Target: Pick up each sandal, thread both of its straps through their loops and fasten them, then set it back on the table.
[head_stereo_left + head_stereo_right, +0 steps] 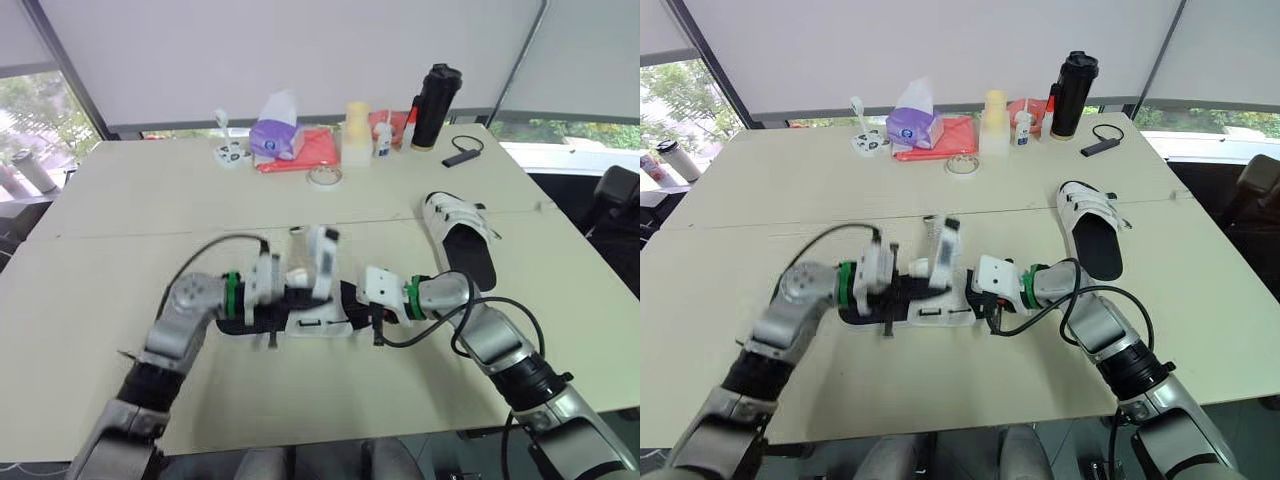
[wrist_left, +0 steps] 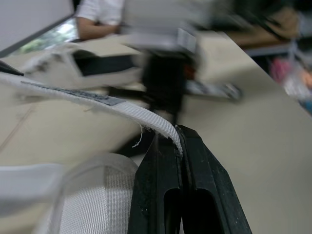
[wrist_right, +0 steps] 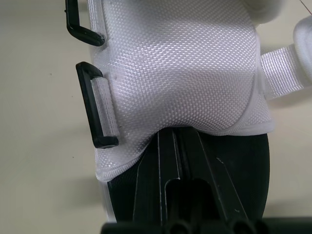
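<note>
A white sandal with a black sole [image 1: 318, 318] lies on the table's near middle, held between both arms. My left gripper [image 2: 178, 135] is shut on the tip of its white webbing strap [image 2: 100, 100], which stands pulled up above the sandal [image 1: 322, 256]. My right gripper [image 3: 175, 132] is shut on the edge of the sandal's white mesh upper [image 3: 180, 63], at the sole. Two black plastic loops [image 3: 95, 117] sit on the side of that upper with nothing threaded through them. A second white sandal [image 1: 458, 236] lies flat on the table to the right.
Along the far edge stand a purple tissue pack [image 1: 277, 135], red cloth [image 1: 318, 148], tape roll [image 1: 325, 176], pale cup [image 1: 357, 130], glue bottle [image 1: 383, 135], black flask [image 1: 435, 105] and a small black device [image 1: 461, 155]. A person in a white top [image 2: 100, 12] sits beyond the table.
</note>
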